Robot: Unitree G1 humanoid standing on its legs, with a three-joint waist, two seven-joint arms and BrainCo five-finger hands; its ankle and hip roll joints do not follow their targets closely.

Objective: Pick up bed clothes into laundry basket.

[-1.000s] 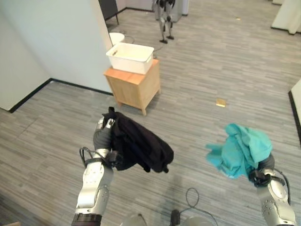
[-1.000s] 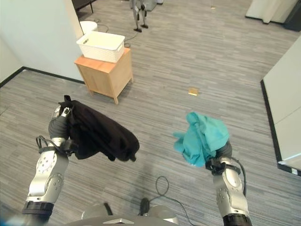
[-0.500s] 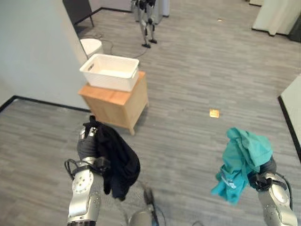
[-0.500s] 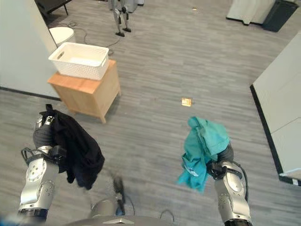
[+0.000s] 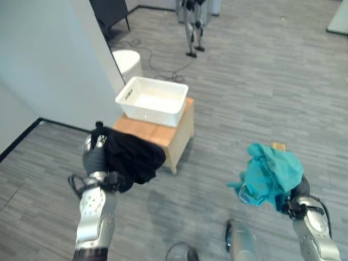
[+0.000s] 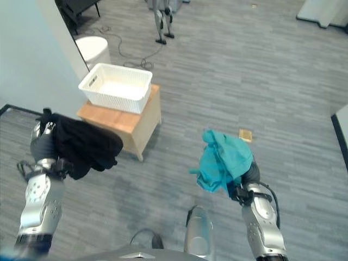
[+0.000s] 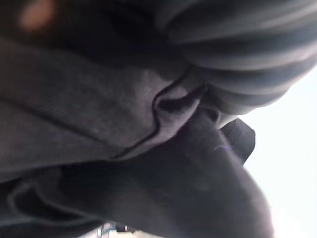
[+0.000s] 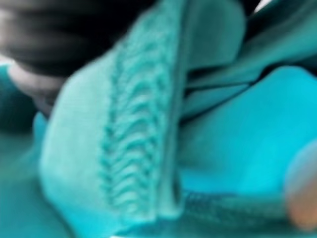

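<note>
A white laundry basket (image 5: 149,113) stands on a small wooden side table (image 5: 182,134) by the wall, ahead and left of centre. My left hand (image 5: 93,156) is raised just short of the table's near corner, shut on a black garment (image 5: 133,157) that bunches out toward the table; the same dark cloth (image 7: 148,188) shows close up in the left wrist view. My right hand (image 5: 299,190) is held up at the lower right, shut on a teal garment (image 5: 269,174) that hangs in a bundle above the floor, well right of the table. Teal cloth (image 8: 148,139) lies against that hand.
A pale wall (image 5: 49,54) runs along the left behind the table. A white round bin (image 5: 129,60) and a dark chair (image 5: 111,11) stand beyond it. Another robot's legs (image 5: 191,22) stand at the far top. A small tan object (image 5: 279,145) lies on the wood floor.
The whole view has shifted, so the camera moved; the table and basket now sit closer in front of my left hand. The black garment swung from hanging down to bunched toward the table.
</note>
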